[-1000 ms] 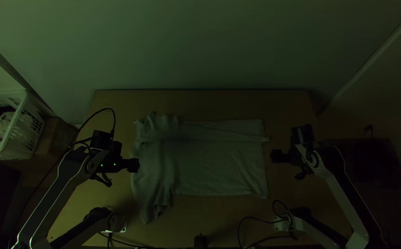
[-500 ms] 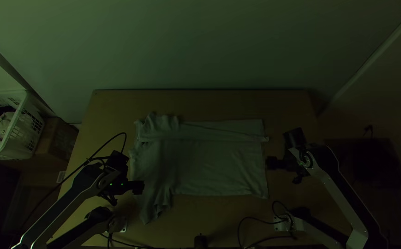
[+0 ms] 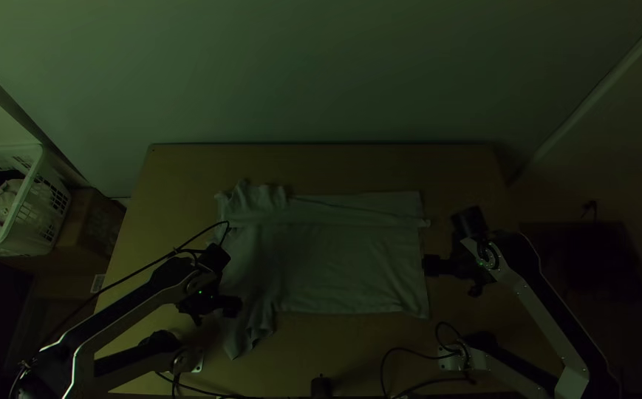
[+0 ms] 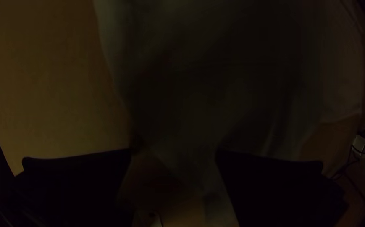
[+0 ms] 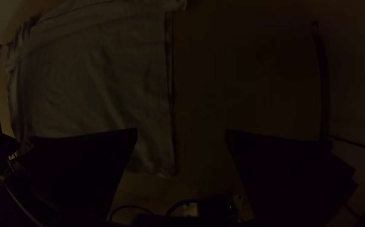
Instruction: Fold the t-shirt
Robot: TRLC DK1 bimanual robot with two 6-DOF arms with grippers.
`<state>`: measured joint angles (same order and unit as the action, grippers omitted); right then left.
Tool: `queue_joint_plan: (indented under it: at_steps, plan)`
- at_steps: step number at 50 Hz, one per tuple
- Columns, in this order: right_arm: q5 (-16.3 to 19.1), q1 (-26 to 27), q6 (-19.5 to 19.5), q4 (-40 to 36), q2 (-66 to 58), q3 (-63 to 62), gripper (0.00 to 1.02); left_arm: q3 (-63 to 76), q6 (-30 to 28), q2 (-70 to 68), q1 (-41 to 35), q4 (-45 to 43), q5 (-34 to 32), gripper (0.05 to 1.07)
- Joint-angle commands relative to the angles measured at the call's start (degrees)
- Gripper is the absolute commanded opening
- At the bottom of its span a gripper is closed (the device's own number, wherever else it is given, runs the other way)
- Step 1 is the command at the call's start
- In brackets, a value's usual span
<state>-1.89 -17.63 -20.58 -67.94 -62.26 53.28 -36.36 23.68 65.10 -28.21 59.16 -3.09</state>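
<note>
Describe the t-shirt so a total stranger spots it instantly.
Find the wooden table. The pale t-shirt lies across its middle, rumpled at the left end. Unlike the cloths in the white basket left of the table, it lies mostly spread.

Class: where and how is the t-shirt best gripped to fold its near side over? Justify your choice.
Probably by the t-shirt's near side, coming from the near edge of the table: one gripper on the sleeve, the other on the near right corner. The sleeve juts out past the body, and the corner lies flat with bare wood beside it.
</note>
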Motion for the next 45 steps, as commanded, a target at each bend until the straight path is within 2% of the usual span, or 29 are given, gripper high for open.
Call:
queue_joint_plan:
  at_steps: [1, 4, 9, 12, 22, 26, 39, 45]
  plan:
    - [0.5, -0.4, -0.1, -1.1, 0.1, -1.4, 0.95, 0.7, -0.4, 2.9, -1.6, -0.4, 0.9, 0.89]
    - [0.7, -0.4, 0.3, -1.3, -0.1, -1.9, 0.92, 0.7, -0.8, 3.6, -2.4, -1.8, 1.1, 0.71]
    - [1.6, -0.5, 1.6, -2.2, -0.5, -3.8, 0.92, 1.0, -2.5, 4.1, -5.5, -3.1, 2.7, 0.29]
    - [2.7, -1.2, 2.0, -3.2, -1.3, -5.4, 0.92, 0.9, -3.2, 3.9, -5.8, -3.7, 3.9, 0.09]
    - [4.4, -4.5, 2.0, -5.3, -3.8, -10.1, 0.92, -1.3, -5.6, 3.2, -3.0, -2.6, 4.4, 0.08]
    - [5.5, -4.5, 2.0, -5.3, -5.4, -11.0, 0.84, -1.9, -6.8, 2.5, -1.0, -1.9, 4.4, 0.08]
    - [8.5, -6.7, 2.1, -4.8, -11.7, -12.0, 0.84, -5.3, -10.8, -0.9, 5.5, 1.1, 3.6, 0.08]
    - [12.2, -7.0, 3.6, -4.3, -14.2, -12.6, 0.84, -5.8, -11.7, -1.3, 6.6, 2.0, 3.6, 0.08]
